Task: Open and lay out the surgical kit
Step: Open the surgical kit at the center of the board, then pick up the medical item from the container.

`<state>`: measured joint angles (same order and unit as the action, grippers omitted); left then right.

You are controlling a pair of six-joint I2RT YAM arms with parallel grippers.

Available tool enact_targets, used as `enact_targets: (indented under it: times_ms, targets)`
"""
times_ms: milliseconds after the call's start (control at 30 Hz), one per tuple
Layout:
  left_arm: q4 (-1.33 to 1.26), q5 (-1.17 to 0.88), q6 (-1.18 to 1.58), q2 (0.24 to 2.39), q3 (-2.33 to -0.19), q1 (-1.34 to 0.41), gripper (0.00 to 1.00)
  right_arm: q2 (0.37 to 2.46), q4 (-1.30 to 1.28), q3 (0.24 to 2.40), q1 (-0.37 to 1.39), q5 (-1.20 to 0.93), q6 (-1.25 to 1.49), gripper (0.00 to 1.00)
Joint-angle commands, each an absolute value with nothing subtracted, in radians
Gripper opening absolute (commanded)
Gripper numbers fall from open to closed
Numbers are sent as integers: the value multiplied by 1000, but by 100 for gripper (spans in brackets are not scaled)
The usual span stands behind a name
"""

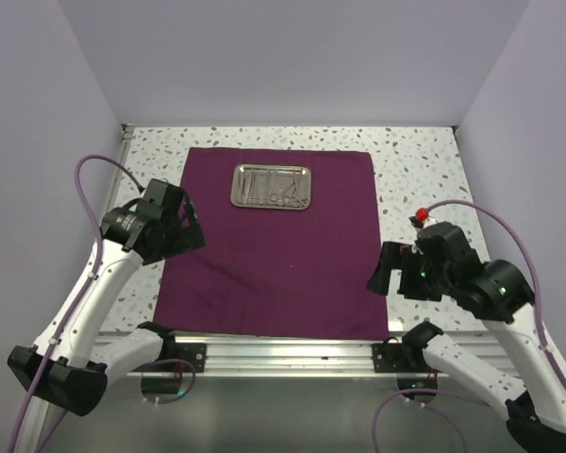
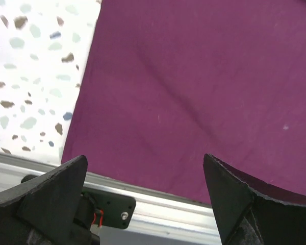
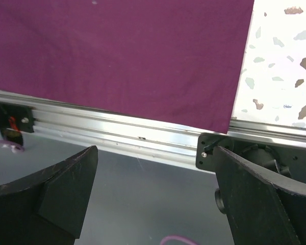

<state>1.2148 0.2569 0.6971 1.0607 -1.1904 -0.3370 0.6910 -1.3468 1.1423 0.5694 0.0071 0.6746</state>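
Observation:
The surgical kit's dark purple cloth (image 1: 264, 274) lies spread flat on the table. The steel tray (image 1: 241, 196) sits on the cloth's far middle, with thin metal instruments (image 1: 281, 187) inside it. My left gripper (image 1: 191, 229) hovers open over the cloth's left edge, and nothing is between its fingers. My right gripper (image 1: 379, 271) hangs open by the cloth's near right corner, also holding nothing. The left wrist view shows the cloth (image 2: 194, 76) beyond the open left gripper (image 2: 145, 157). In the right wrist view the open right gripper (image 3: 155, 148) is past the cloth's near edge (image 3: 117, 46).
A speckled white tabletop (image 1: 415, 160) borders the cloth on the left, right and far sides. An aluminium rail (image 1: 283, 354) runs along the near edge, carrying the arm mounts. White walls close off the back and both sides. Purple cables (image 1: 99, 165) loop from each arm.

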Motion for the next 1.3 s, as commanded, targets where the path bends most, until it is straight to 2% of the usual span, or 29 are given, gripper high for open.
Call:
enact_targets:
  times_ms: [0, 133, 300, 467, 500, 567, 600, 700, 833, 1267]
  targets:
    - [1122, 207, 692, 1061, -1144, -342, 100, 828, -1338, 1175, 571, -12, 629, 98]
    - [1008, 166, 618, 1173, -1178, -344, 100, 1011, -1183, 1209, 569, -12, 589, 98]
    - [813, 150, 486, 1432, -1363, -344, 99, 1271, -1111, 1370, 569, 52, 531, 99]
    - [713, 112, 396, 1750, -1603, -345, 90, 1442, -1088, 1508, 569, 71, 514, 97]
    - [706, 109, 387, 1854, -1693, -344, 80, 1489, -1089, 1523, 569, 75, 514, 96]
    - [715, 124, 379, 1957, -1796, -344, 71, 1528, -1117, 1566, 571, 96, 518, 95]
    - [736, 133, 373, 2053, -1898, -344, 61, 1551, -1124, 1577, 569, 106, 523, 95]
    - [776, 137, 357, 2208, -2067, -344, 48, 1559, -1129, 1586, 568, 123, 545, 94]
    - [792, 141, 350, 2302, -2169, -344, 41, 1560, -1126, 1597, 566, 140, 540, 94]
    - [756, 202, 359, 2319, -2125, -344, 41, 1609, -1135, 1609, 511, 157, 420, 94]
